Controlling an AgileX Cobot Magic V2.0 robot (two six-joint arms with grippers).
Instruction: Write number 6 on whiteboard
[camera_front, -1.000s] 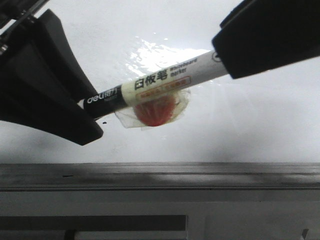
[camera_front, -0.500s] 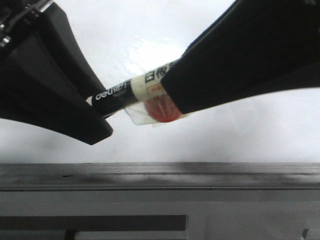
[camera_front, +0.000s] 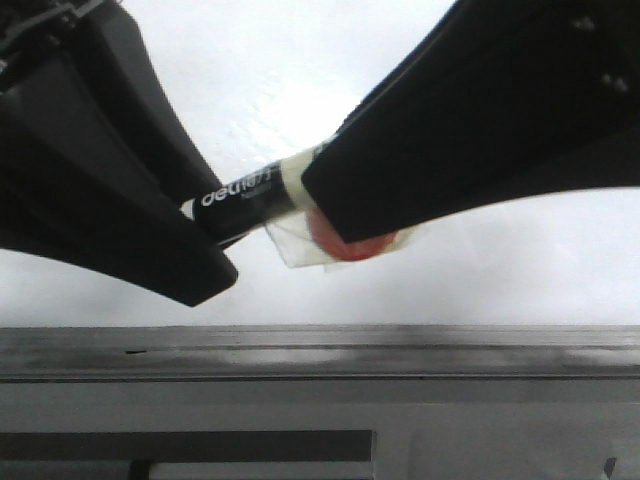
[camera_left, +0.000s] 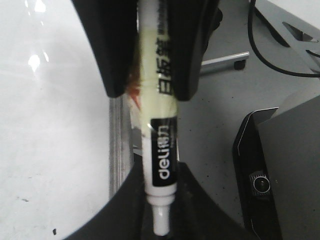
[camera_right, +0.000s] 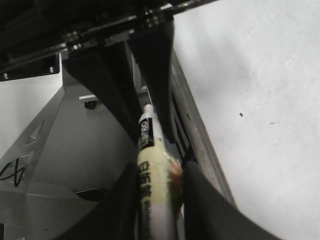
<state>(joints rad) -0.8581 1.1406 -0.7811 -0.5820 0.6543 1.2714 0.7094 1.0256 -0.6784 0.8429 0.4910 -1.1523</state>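
I have the marker (camera_front: 245, 190) spanned between both grippers just above the whiteboard (camera_front: 520, 260), and no 6 is drawn on it yet as far as I can see; only a tiny black dot (camera_right: 241, 115) and a faint fleck show on the white. The marker's long axis runs across the front view, rising from the left gripper (camera_front: 205, 225) toward the right gripper (camera_front: 320, 200), roughly along the grey ledge (camera_front: 320, 350) and not pointing down at the board. The right gripper is clenched on the label end of the barrel. The left gripper sits around the black end; its fingers flank the marker there, but I cannot tell whether they are pressing on it or only standing beside it. The front view hides the marker's end behind the left gripper, whereas the left wrist view shows a narrow white nub (camera_left: 159, 220) sticking out past the black band, between that gripper's fingers (camera_left: 200, 220). It also shows the right fingers (camera_left: 112, 50) tight on either side of the yellow label. The right wrist view adds that the marker lies over the ledge with the board off to one side. I judge the next move turns on which arm keeps the marker and tilts its tip to the board.
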